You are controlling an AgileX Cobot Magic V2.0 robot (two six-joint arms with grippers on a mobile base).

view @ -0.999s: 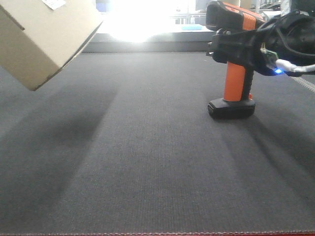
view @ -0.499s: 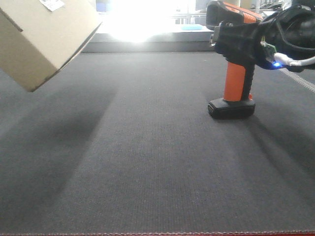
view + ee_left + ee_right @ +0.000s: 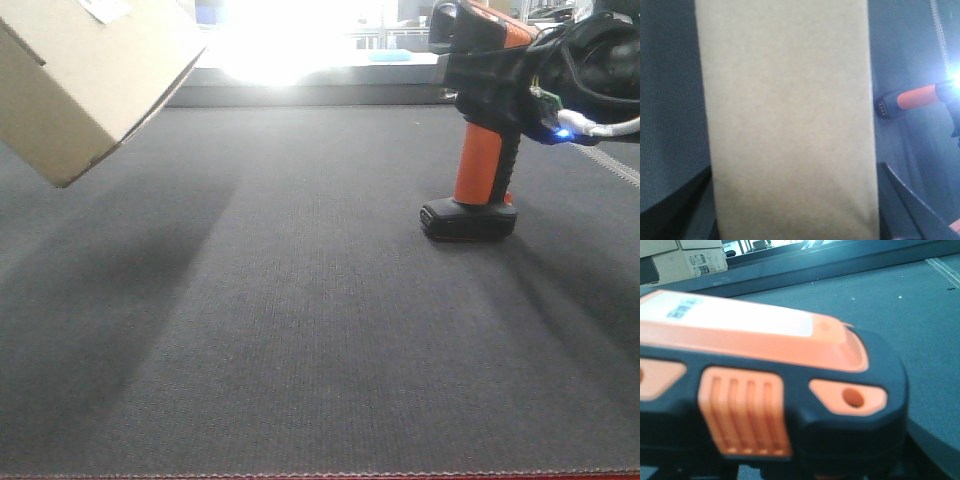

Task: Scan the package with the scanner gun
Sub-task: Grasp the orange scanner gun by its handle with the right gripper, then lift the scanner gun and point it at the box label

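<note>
The package, a plain brown cardboard box (image 3: 90, 70), hangs tilted in the air at the top left, a white label on its top edge. In the left wrist view the box (image 3: 790, 125) fills the frame, and my left gripper (image 3: 795, 210) is shut on it, with dark fingers (image 3: 902, 200) showing on either side. The orange and black scanner gun (image 3: 480, 160) stands on its base on the dark mat at the right. My right gripper (image 3: 500, 80) is clamped round its handle, just below the head. The scanner's head (image 3: 790, 380) fills the right wrist view. It also shows in the left wrist view (image 3: 912, 98).
The dark grey mat (image 3: 300, 330) covers the table, with a red front edge and a white stitched seam (image 3: 620, 170) at the right. A raised ledge (image 3: 300, 95) runs along the far edge under strong window glare. Cardboard boxes (image 3: 690, 260) stand beyond the table.
My right gripper has shifted a little to the right on the scanner, and the scanner's head has leaned slightly right with it. The box has stayed in place.
</note>
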